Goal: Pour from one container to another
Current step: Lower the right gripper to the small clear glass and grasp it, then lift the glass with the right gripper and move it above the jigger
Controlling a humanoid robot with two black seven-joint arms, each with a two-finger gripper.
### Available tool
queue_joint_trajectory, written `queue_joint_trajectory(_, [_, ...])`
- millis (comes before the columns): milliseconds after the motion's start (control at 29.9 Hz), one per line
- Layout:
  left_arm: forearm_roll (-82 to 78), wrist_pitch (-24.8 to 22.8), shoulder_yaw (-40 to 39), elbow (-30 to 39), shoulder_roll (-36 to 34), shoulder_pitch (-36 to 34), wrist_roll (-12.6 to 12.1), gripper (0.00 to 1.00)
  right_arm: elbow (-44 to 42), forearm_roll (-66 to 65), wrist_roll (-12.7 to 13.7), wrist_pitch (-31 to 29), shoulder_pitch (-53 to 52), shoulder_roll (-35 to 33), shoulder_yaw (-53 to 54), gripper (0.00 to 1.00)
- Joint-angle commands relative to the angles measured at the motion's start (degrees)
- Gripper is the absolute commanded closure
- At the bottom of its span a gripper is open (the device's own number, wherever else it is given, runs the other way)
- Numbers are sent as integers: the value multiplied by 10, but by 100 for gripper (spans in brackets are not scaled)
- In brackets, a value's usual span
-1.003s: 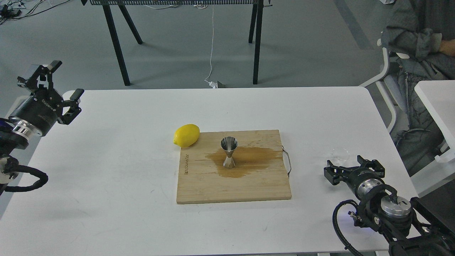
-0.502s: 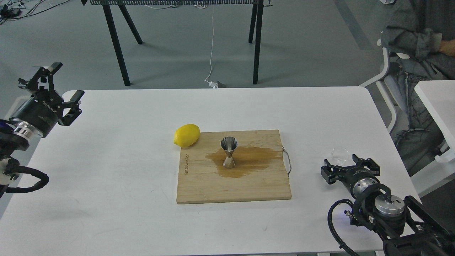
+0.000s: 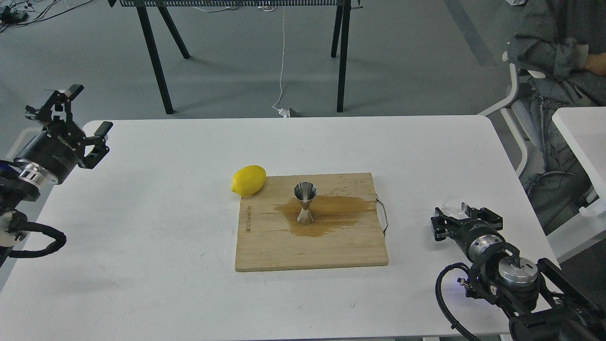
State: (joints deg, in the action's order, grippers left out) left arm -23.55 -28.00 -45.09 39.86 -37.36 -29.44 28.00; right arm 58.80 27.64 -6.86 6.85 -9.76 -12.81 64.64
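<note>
The small clear cup [image 3: 453,205] stands on the white table at the right, near the edge. My right gripper [image 3: 466,216] is open just in front of it, its fingertips reaching either side of the cup's near part; I cannot tell whether they touch it. The steel hourglass jigger [image 3: 304,203] stands upright in the middle of the wooden cutting board [image 3: 265,246], in a brown wet patch [image 3: 331,213]. My left gripper [image 3: 87,108] is open and empty, held above the table's far left corner.
A yellow lemon [image 3: 248,180] lies against the board's back left corner. The board has a metal handle loop [image 3: 382,215] on its right side. A seated person [image 3: 558,52] and a second white table [image 3: 582,137] are at the right.
My right gripper has moved forward up to the clear cup and its fingers have narrowed a little. The left gripper sank slightly. The jigger, board and lemon stayed put.
</note>
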Motion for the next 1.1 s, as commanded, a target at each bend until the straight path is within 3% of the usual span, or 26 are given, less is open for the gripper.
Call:
queue_joint_trajectory(0, [0,0,0,-4,0,0,0,0,0,0,0,0,0,0,-7,39])
queue_joint_trajectory(502, [0,0,0,-11,1,0,0,0,0,-14,0,-21,1,0,-15,57])
queue_joint_trajectory(1070, [0,0,0,-13,4,0,0,0,61,-54,-2,-32,-3,-6,-42,60])
